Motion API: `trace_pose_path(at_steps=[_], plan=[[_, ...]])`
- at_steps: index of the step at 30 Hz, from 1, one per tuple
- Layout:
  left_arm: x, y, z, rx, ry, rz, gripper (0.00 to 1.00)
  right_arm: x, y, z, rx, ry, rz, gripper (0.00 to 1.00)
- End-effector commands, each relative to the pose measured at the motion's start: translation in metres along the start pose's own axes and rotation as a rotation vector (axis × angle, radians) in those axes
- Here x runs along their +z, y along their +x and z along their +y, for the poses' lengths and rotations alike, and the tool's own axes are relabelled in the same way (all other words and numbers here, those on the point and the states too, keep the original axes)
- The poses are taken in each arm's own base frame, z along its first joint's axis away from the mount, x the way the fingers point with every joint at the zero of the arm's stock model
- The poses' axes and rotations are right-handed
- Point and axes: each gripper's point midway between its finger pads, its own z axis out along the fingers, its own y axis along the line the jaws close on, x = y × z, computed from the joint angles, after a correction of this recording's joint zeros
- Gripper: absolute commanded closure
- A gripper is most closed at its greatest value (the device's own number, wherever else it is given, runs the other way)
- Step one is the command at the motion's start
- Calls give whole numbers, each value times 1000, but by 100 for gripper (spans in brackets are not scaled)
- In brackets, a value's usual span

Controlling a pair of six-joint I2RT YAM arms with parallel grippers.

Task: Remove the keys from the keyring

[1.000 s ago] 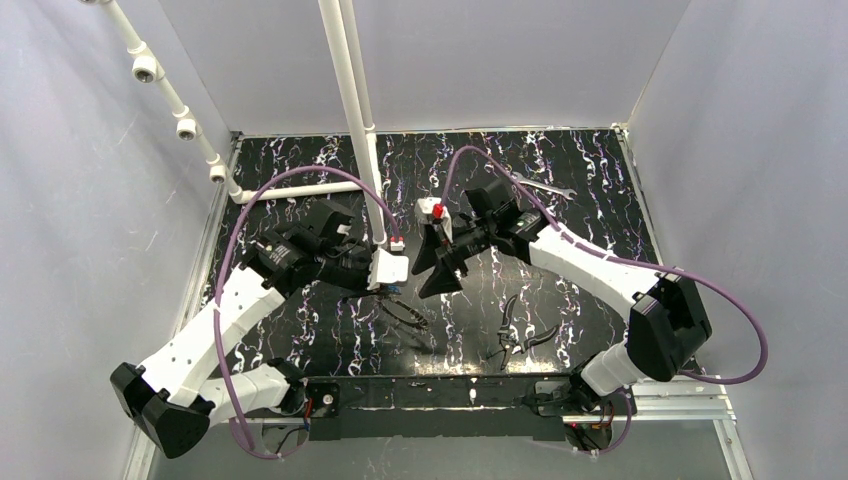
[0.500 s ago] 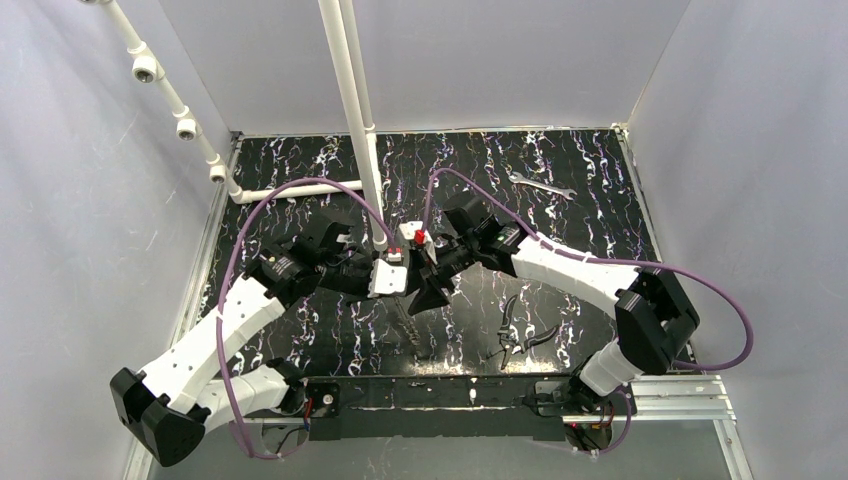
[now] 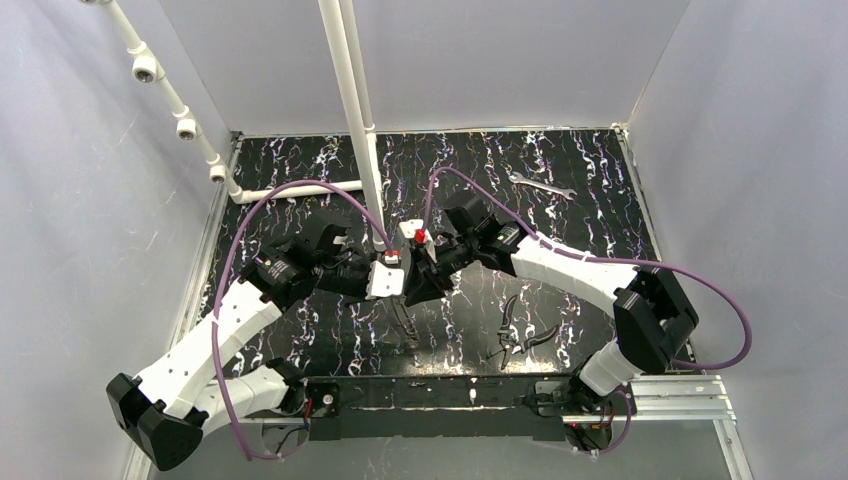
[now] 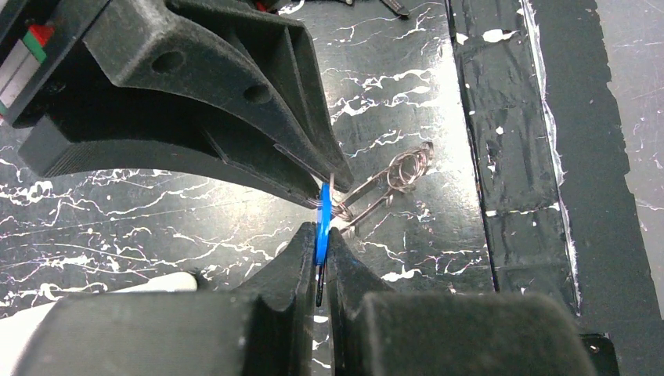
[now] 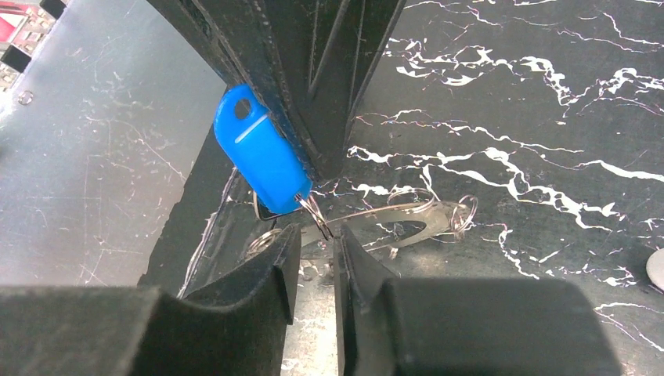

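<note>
My left gripper [image 4: 322, 235] is shut on the blue head [image 4: 322, 218] of the key, seen edge-on; the head shows flat in the right wrist view [image 5: 262, 160]. A thin wire keyring [image 5: 315, 210] hangs from the head's lower end. My right gripper [image 5: 315, 235] faces the left one tip to tip, its jaws a narrow gap apart with the wire ring between the tips. More small rings and flat metal pieces [image 5: 407, 221] trail from the ring over the table, also in the left wrist view [image 4: 407, 164]. In the top view both grippers meet at mid table [image 3: 405, 285].
Dark-handled pliers [image 3: 520, 335] lie right of the grippers near the front edge. A slim silver wrench [image 3: 540, 186] lies at the back right. A white pipe post [image 3: 365, 130] stands just behind the grippers. Black tape strip [image 4: 532, 157] runs along the table's front.
My right arm has swung left to meet the left gripper, and its wide-open jaws have narrowed around the ring. The left gripper has stayed almost in place with the key.
</note>
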Motion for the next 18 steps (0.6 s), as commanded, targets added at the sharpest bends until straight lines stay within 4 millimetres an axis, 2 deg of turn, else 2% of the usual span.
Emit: trace_pose_path(at_steps=[1, 5, 8, 11, 18], plan=[[-2, -11, -3, 29, 6, -45, 100, 1, -8, -1, -51, -9, -22, 71], [-2, -10, -3, 27, 4, -41, 100, 1, -9, 0, -53, -19, -27, 72], [-2, -8, -3, 26, 0, -33, 100, 2, -9, 0, -52, -24, -29, 82], [-4, -5, -2, 21, -16, -20, 100, 2, -9, 1, -51, -25, -29, 99], [-8, 7, -9, 13, -43, 7, 100, -1, -9, -4, -23, -2, -33, 99]])
